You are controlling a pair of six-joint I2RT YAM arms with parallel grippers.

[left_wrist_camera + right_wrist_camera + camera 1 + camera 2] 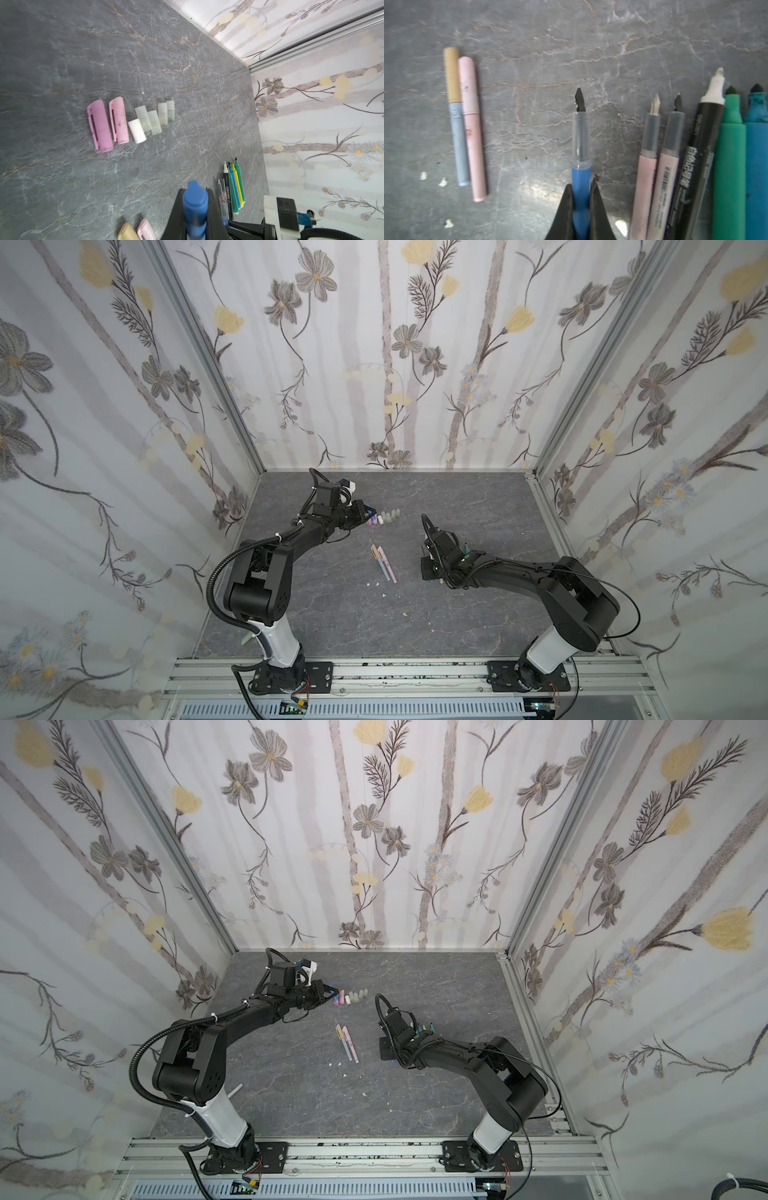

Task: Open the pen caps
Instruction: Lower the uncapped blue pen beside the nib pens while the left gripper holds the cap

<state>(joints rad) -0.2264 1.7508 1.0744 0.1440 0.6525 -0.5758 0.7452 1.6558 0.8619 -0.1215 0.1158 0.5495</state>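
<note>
The left gripper (195, 190) clamps a blue cap (195, 204) near the row of loose caps (143, 118). The right gripper (581, 184), well apart from that row, grips an uncapped blue pen (580, 143).

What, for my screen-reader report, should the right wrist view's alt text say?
The right arm's fingers clamp an uncapped blue pen, nib pointing away over the grey tabletop. To one side lie two capped pens, tan-capped blue and pink; to the other, a row of uncapped pens and markers.
</note>
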